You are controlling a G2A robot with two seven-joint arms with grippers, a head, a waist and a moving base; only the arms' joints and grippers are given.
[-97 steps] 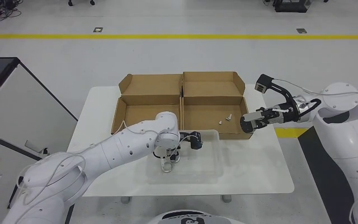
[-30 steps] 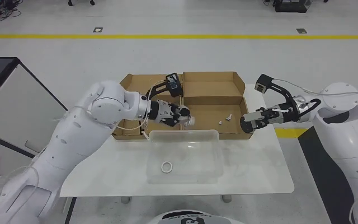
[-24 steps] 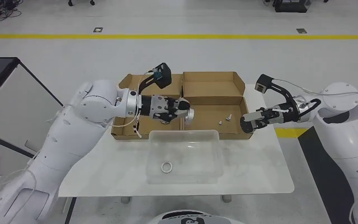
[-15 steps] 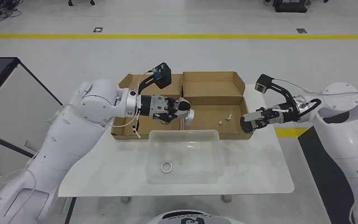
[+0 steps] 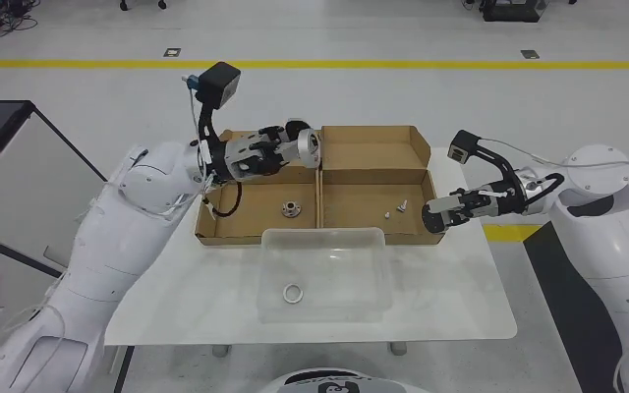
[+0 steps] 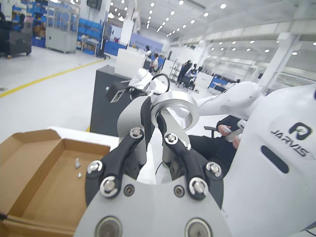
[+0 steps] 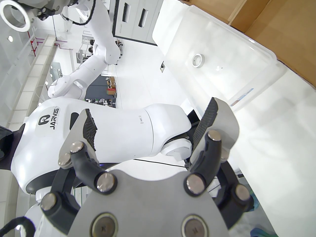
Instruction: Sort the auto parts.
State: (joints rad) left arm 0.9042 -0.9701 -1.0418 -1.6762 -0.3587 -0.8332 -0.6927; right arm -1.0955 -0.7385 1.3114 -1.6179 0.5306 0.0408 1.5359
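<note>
Above the back flap of the left box (image 5: pixel 256 212), the left jaws pinch the wall of a ring (image 6: pixel 175 110), one finger inside, one outside. That box holds a flange (image 5: pixel 289 207), the right box (image 5: pixel 359 201) holds small bolts (image 5: pixel 393 209), and a second ring (image 5: pixel 292 293) lies in the clear tray (image 5: pixel 346 280). By the right box's end the right jaws hang spread. Best to lower the ring close to the box floor, clear of flange and walls, and turn it flat before release, lest it roll or bounce out.
</note>
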